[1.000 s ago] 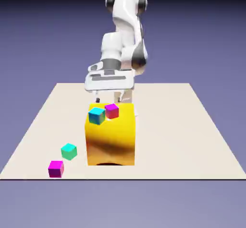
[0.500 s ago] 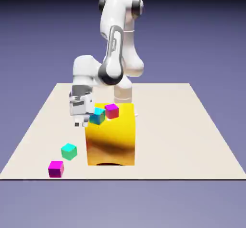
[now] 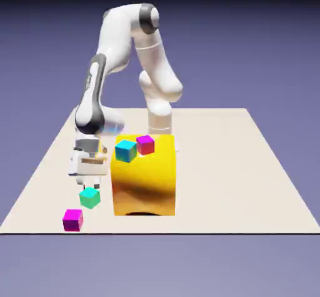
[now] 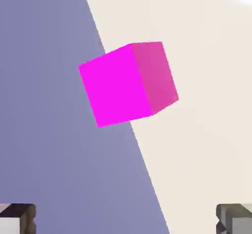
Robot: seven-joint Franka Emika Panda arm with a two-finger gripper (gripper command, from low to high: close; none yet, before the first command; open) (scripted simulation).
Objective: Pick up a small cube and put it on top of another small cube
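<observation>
Above magenta cube — pincer (image 3: 88, 184) wide, empty.

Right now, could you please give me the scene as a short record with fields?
gripper: open, empty, above the magenta cube on the table
magenta cube on table: near the front edge, centred in the hand view, untouched
magenta cube on block: on the yellow block, beside the cyan-blue cube
stacking: not yet done

two small magenta cubes (image 3: 73, 219) (image 3: 145, 144), one teal-green cube (image 3: 89, 197), one cyan-blue cube (image 3: 126, 150), one yellow block (image 3: 145, 183)
</observation>
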